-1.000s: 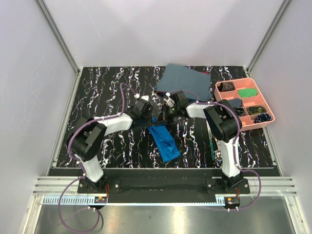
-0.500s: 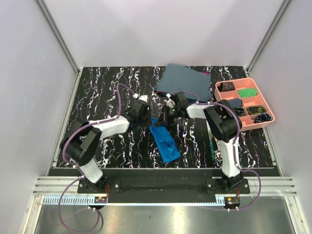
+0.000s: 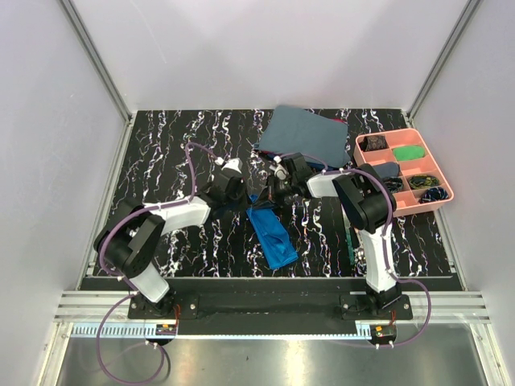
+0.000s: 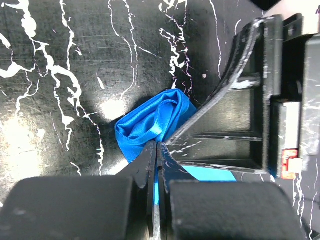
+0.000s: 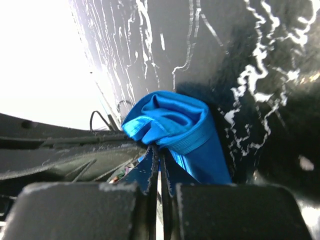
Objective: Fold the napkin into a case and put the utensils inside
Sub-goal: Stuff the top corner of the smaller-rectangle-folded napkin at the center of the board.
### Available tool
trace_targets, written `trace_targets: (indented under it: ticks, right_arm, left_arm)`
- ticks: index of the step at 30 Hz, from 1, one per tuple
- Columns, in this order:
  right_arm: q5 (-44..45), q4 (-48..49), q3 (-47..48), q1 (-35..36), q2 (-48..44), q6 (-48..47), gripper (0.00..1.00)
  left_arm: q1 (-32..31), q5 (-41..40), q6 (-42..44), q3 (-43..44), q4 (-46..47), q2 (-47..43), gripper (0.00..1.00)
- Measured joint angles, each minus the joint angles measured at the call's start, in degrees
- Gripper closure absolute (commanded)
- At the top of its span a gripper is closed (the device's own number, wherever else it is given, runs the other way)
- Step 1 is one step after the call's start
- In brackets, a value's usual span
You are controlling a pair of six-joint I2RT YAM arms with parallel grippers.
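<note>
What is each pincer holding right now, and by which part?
Both are shut on the napkin: left pincer and right pincer each pinch its bunched far end.

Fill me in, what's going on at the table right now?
Both arms are working the napkin, which lies as a narrow folded strip on the table. The left gripper and the right gripper are each shut on its bunched far end, side by side. The utensils lie beside the right arm, not yet in the cloth.

Wht walls (image 3: 265, 48), blk marbled tabletop (image 3: 153, 153)
</note>
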Motion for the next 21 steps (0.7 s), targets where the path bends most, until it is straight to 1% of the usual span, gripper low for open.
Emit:
trace_targets:
  ticks: [6,8,9,10,12,14,16,21]
  right_arm:
    - [-1.27,4.00,0.35,0.42,2.75,4.70,0.97]
    - [-2.08,3.58,2.08,0.44,4.42,5.16,0.96]
    - [-2.54,3.13,3.32,0.44,5.33,4.94,0.88]
    - [-3.15,2.69,4.57,0.39,6.21,4.63,0.84]
    - [-2.73,0.57,5.66,0.37,6.40,2.69,0.82]
    - [-2.16,-4.02,8.13,0.31,6.40,-0.35,0.81]
    - [-1.38,-7.21,9.84,0.17,6.40,-3.04,0.79]
    - [0.61,-11.93,9.75,-0.17,4.33,-6.64,0.75]
  left_arm:
    - [-0.20,0.20,-1.75,-1.05,1.92,0.00,1.00]
    - [-0.20,0.20,-2.01,-1.07,2.05,0.07,1.00]
    - [-0.13,0.11,-2.12,-1.27,2.47,0.11,1.00]
    - [0.04,0.09,-2.16,-1.49,2.82,0.11,1.00]
    - [0.55,0.35,-2.82,-2.05,3.74,0.13,1.00]
    - [0.55,0.39,-3.41,-2.75,5.18,0.15,1.00]
    - [0.68,0.37,-4.15,-3.21,6.75,0.15,1.00]
    - [0.57,0.59,-5.62,-3.63,7.30,0.17,1.00]
